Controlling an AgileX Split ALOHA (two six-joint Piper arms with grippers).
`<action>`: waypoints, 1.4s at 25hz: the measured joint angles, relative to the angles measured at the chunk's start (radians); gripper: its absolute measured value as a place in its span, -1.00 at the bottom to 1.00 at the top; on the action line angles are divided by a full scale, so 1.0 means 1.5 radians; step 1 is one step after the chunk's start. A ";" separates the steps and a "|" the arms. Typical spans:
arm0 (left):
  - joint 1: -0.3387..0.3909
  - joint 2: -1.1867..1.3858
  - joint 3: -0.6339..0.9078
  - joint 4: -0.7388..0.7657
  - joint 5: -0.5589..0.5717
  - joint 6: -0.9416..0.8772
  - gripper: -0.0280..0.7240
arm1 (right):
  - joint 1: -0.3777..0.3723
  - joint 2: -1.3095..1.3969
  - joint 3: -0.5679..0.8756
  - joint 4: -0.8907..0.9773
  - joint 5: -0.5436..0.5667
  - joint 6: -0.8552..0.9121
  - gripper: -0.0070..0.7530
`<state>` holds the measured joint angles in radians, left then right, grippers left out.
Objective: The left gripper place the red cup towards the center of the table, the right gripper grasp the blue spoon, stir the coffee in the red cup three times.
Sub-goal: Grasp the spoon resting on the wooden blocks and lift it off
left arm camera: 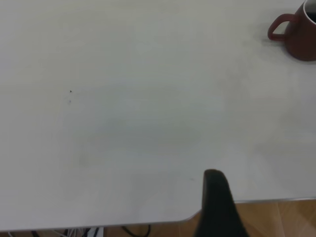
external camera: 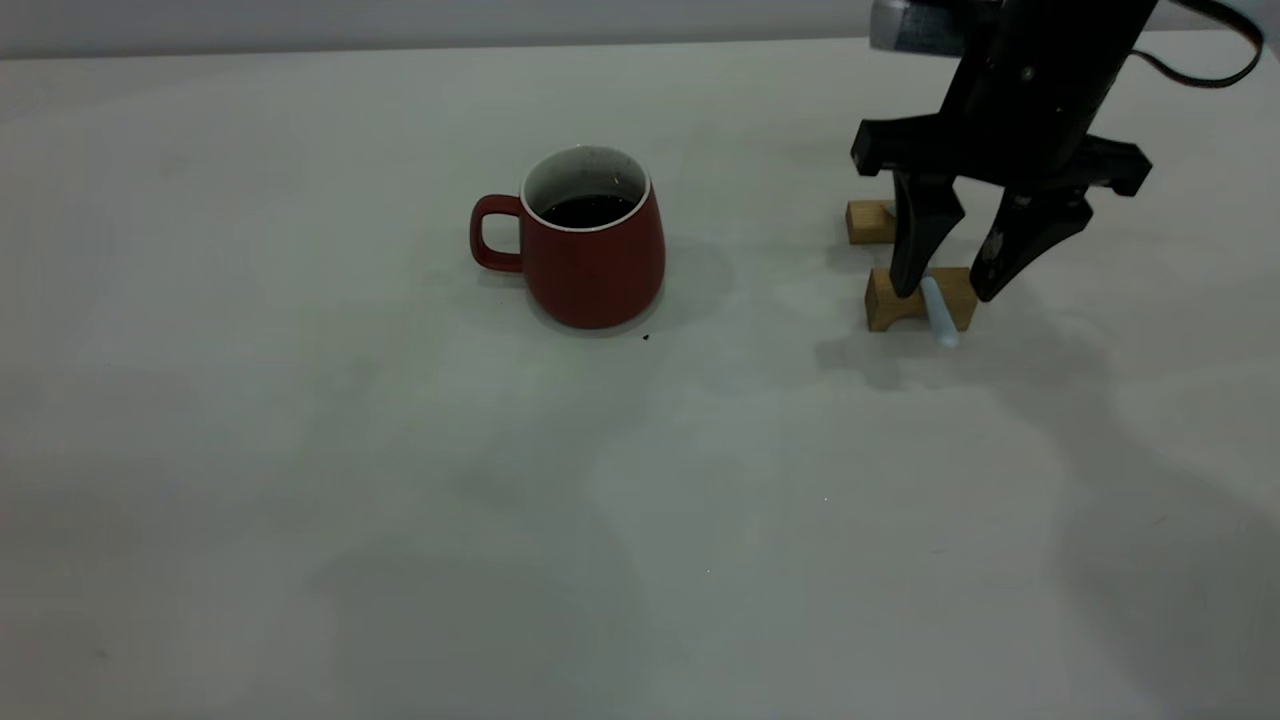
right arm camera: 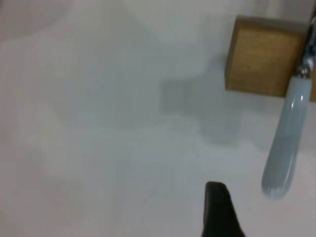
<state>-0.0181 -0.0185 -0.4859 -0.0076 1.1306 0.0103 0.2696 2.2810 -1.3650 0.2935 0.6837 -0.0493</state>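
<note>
The red cup [external camera: 595, 260] stands upright near the middle of the table [external camera: 400, 500], handle to the left, with dark coffee [external camera: 588, 210] inside. It also shows far off in the left wrist view as the red cup [left arm camera: 301, 37]. The blue spoon [external camera: 938, 315] lies across two wooden blocks at the right. My right gripper [external camera: 945, 292] hangs open over it, a finger on each side of the pale handle [right arm camera: 286, 143], not touching it. Of my left gripper only one finger [left arm camera: 216, 197] shows, by the table's edge, far from the cup and holding nothing.
Two tan wooden blocks [external camera: 868, 222] [external camera: 890, 300] carry the spoon; the nearer block [right arm camera: 261, 57] also shows in the right wrist view. A tiny dark speck [external camera: 645, 337] lies beside the cup. The table's rounded corner [left arm camera: 195, 215] is under the left gripper.
</note>
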 joint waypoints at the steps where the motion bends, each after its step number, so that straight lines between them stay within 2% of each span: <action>1: 0.000 0.000 0.000 0.000 0.000 0.000 0.56 | 0.000 0.008 -0.005 -0.002 0.000 0.002 0.37; 15: 0.000 0.000 0.000 0.000 0.000 0.000 0.56 | 0.000 0.100 -0.047 -0.004 -0.014 0.002 0.34; 19: 0.000 0.000 0.000 0.000 0.000 0.000 0.56 | 0.000 0.105 -0.048 -0.005 -0.022 0.002 0.12; 22: 0.000 0.000 0.000 0.000 0.000 0.000 0.56 | 0.000 0.106 -0.048 -0.010 -0.024 0.002 -0.21; 25: 0.000 0.000 0.000 0.000 0.000 0.000 0.56 | 0.000 0.106 -0.048 -0.020 -0.026 0.002 -0.64; 29: 0.000 0.000 0.000 0.000 0.000 0.000 0.56 | 0.000 0.090 -0.048 -0.025 -0.001 0.003 -0.64; 32: 0.000 0.000 0.000 0.000 0.000 0.000 0.56 | 0.000 0.037 -0.048 -0.026 0.047 0.003 -0.64; 35: 0.000 0.000 0.000 0.000 0.000 0.000 0.56 | 0.000 -0.030 -0.048 0.052 0.098 -0.001 -0.64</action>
<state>-0.0181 -0.0185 -0.4859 -0.0076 1.1306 0.0103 0.2696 2.2360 -1.4370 0.3710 0.8302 -0.0509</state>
